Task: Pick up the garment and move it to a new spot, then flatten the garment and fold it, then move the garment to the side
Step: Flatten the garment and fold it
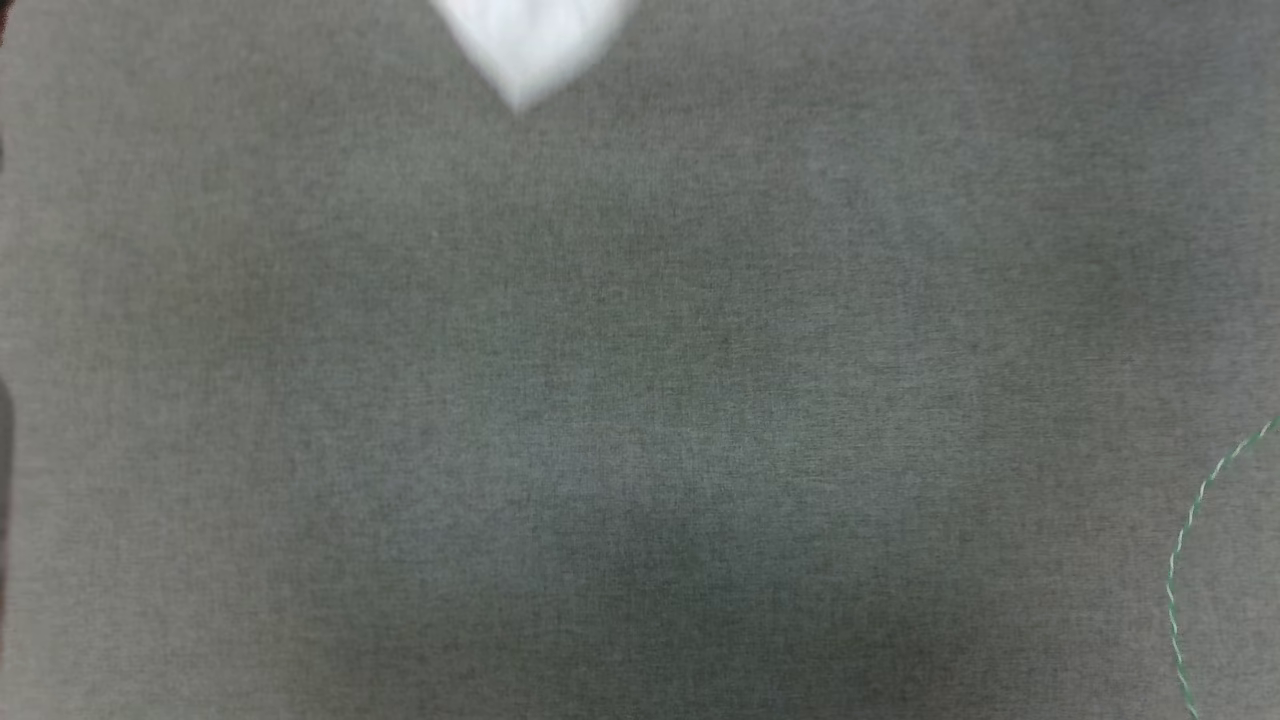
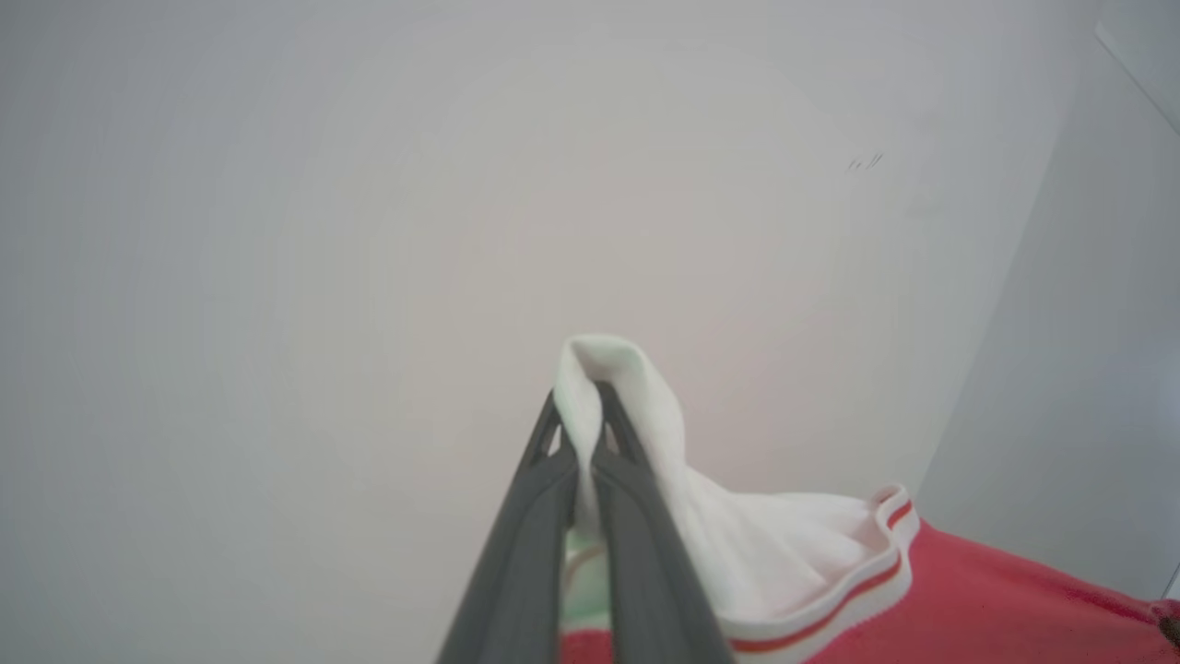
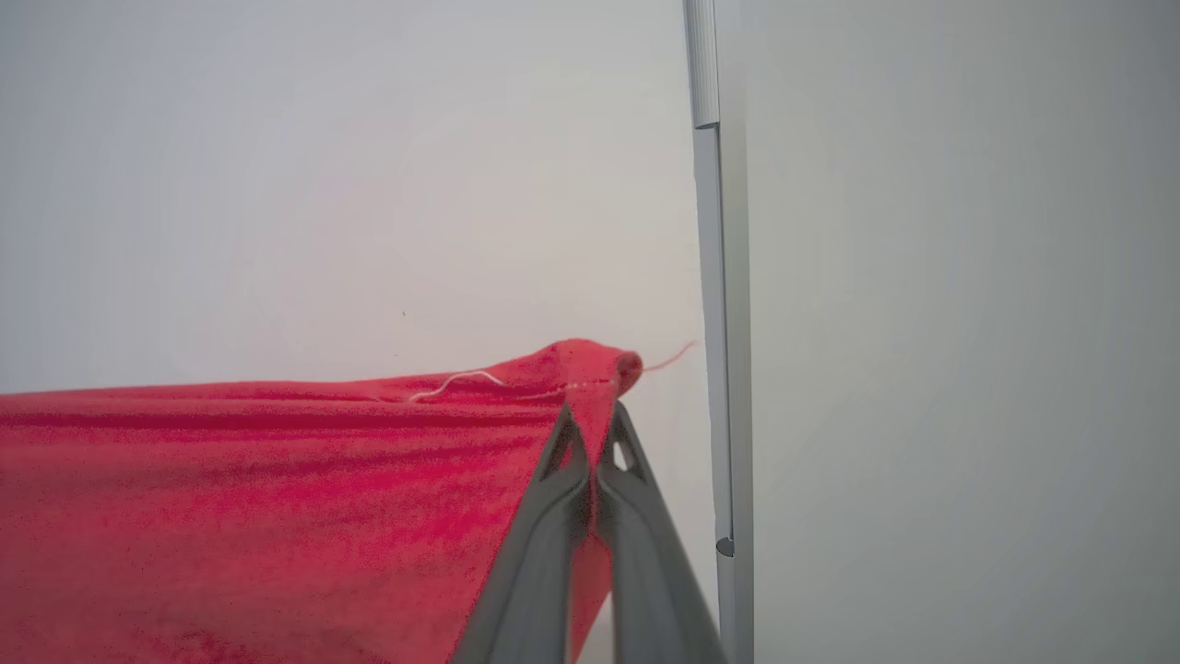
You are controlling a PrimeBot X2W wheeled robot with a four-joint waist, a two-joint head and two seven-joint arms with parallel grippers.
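Note:
My left gripper [image 2: 579, 406] is shut on a white sleeve fold of the garment [image 2: 793, 563], whose striped cuff and red body trail off to the lower right. In the right wrist view my right gripper [image 3: 590, 420] is pinched shut on a red corner of the garment [image 3: 277, 498], and the red cloth stretches taut to the left. A loose thread curls from that corner. A blurred white tip of the garment [image 1: 530, 45] hangs into the top of the head view above the grey cloth-covered table [image 1: 640, 400].
A pale wall fills the background behind both grippers. A grey vertical post [image 3: 719, 277] stands just right of my right gripper. A thin green-white thread [image 1: 1195, 560] lies on the table at the right edge.

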